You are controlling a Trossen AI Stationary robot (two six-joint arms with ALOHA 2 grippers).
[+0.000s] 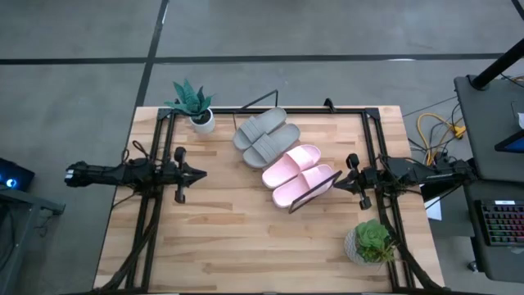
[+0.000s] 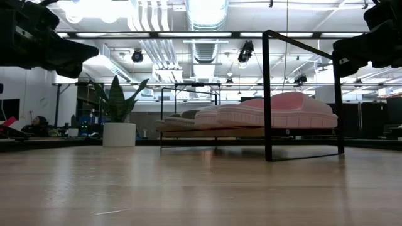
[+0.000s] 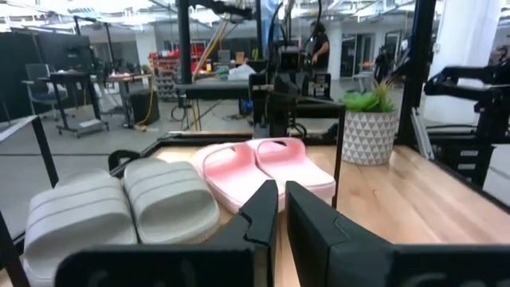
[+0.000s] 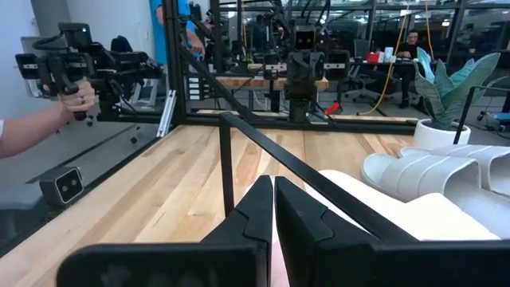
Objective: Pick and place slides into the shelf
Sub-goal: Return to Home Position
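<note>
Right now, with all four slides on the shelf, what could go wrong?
The right gripper sits close to the black wire frame of the shelf; a swing there could snag it and jolt the pink slides off the board. The potted plant beside the right arm could get clipped. The left gripper waits well clear.

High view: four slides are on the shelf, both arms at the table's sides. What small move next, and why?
Probably just hold both arms still: the grey slides and pink slides lie side by side on the shelf, and the left gripper and right gripper are shut and empty.
</note>
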